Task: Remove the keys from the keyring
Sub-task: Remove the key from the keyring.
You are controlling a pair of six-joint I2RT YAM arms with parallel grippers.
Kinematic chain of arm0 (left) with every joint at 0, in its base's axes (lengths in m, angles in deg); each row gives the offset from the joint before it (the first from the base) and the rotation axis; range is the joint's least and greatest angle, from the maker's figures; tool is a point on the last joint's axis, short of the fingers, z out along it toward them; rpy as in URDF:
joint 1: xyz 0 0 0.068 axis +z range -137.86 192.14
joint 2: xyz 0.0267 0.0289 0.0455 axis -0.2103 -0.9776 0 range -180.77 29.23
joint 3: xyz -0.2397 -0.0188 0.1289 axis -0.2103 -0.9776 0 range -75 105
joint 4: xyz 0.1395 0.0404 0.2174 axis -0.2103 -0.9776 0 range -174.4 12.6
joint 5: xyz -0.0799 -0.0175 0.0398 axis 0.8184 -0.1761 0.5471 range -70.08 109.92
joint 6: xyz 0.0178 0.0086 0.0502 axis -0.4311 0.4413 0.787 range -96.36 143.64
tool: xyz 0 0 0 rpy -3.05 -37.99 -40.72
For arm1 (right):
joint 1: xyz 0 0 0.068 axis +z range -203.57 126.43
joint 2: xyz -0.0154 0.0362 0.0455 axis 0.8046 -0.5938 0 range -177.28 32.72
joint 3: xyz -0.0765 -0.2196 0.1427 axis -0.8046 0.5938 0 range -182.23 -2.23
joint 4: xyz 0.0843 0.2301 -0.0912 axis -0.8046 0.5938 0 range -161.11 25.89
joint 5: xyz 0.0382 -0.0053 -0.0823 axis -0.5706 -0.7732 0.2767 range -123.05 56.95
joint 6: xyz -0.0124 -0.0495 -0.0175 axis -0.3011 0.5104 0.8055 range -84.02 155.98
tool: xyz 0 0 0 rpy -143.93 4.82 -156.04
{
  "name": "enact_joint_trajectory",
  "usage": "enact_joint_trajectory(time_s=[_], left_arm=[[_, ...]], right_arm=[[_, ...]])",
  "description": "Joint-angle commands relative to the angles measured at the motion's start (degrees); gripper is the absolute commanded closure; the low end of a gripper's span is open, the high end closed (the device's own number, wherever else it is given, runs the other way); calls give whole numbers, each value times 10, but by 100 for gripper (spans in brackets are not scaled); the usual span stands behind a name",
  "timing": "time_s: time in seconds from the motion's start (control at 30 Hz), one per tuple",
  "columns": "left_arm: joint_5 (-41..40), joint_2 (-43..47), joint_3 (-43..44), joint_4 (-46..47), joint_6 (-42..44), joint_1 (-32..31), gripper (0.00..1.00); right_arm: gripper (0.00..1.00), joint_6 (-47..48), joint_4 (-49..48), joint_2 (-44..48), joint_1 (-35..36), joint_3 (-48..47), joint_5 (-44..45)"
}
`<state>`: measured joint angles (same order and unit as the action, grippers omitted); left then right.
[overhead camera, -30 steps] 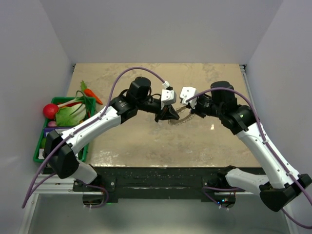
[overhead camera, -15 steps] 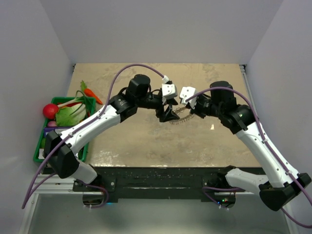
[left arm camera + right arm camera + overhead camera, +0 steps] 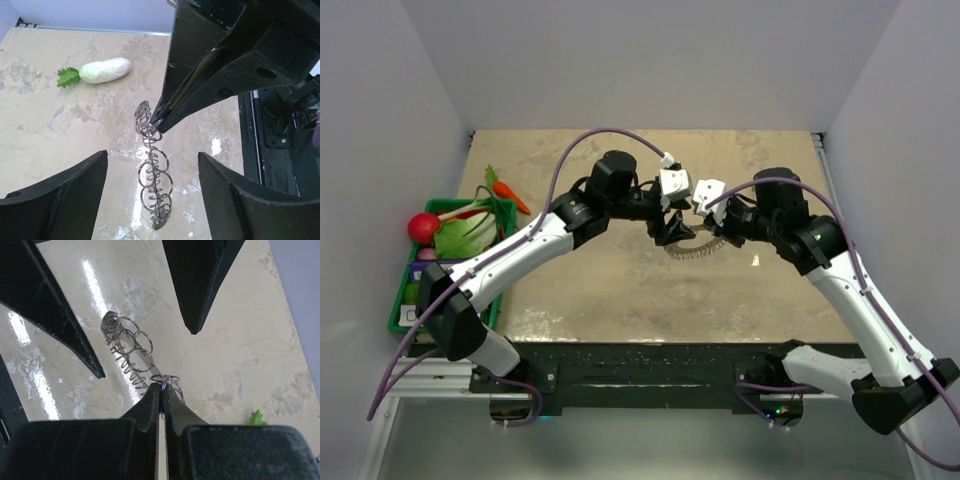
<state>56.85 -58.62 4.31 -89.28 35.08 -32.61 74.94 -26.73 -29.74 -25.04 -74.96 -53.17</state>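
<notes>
Pinching one end of the grey coiled metal keyring (image 3: 127,347), the closed right fingers (image 3: 159,392) lift it off the beige table (image 3: 60,115). That steadies it for the left fingers (image 3: 672,232), spread wide around it. A blue speck in the pinch is probably the small blue-headed key (image 3: 161,413).

Left gripper (image 3: 151,155) spread, keyring (image 3: 155,180) held in right gripper (image 3: 162,124)

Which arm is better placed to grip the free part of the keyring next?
Likely left. The left tool, open, has a finger on each side of the keyring; the right tool is shut on its end.
</notes>
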Motion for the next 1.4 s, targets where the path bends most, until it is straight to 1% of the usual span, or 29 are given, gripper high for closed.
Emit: enact_joint_trajectory(time_s=[0.0,0.03,0.07,0.1,0.13,0.17,0.23,0.33,0.43,0.57,0.73,0.83,0.9,1.07,1.1,1.17,1.2,1.23,1.27,1.3,1.33,1.37], left_arm=[[-35,-24,8,-30,43,-39,33],[-43,-25,8,-30,43,-40,32],[-46,-26,8,-31,45,-40,30],[-50,-26,8,-34,48,-40,26],[-61,-26,8,-35,51,-41,19],[-66,-24,6,-34,53,-41,16],[-77,-21,1,-31,60,-41,12],[-69,-19,0,-31,67,-42,10],[-30,-13,-4,-32,75,-41,9],[-9,-2,-27,-19,82,-37,8],[71,14,-50,20,37,7,7],[68,19,-55,23,36,7,7],[68,19,-57,29,29,7,7],[71,9,-45,37,13,7,10],[74,8,-43,37,12,7,13],[75,1,-36,35,10,5,23],[75,0,-35,34,11,5,29],[72,-2,-35,32,13,5,54],[69,-2,-35,32,12,4,73],[66,-4,-36,31,14,4,98],[60,-5,-36,25,18,3,100],[55,-4,-36,20,32,3,100]], right_arm=[[100,-13,-40,16,7,-23,-23],[100,-13,-39,18,7,-23,-22],[100,-12,-38,22,7,-23,-21],[100,-11,-37,23,7,-24,-20],[100,-12,-36,25,7,-24,-20],[100,-10,-35,27,7,-23,-20],[100,-10,-32,29,7,-25,-22],[100,-9,-31,32,7,-26,-25],[100,-15,-33,38,6,-26,-33],[100,-17,-38,50,6,-21,-36],[100,-22,-58,53,6,0,-22],[100,-24,-62,51,6,8,-30],[100,-30,-61,46,6,5,-53],[100,-36,-64,38,6,4,-62],[100,-36,-63,37,5,5,-64],[100,-36,-62,39,5,5,-67],[100,-37,-62,41,6,4,-69],[100,-37,-61,41,6,2,-72],[100,-36,-59,41,6,0,-76],[100,-35,-53,42,5,-1,-76],[100,-32,-47,41,5,-7,-74],[100,-24,-34,42,6,-10,-72]])
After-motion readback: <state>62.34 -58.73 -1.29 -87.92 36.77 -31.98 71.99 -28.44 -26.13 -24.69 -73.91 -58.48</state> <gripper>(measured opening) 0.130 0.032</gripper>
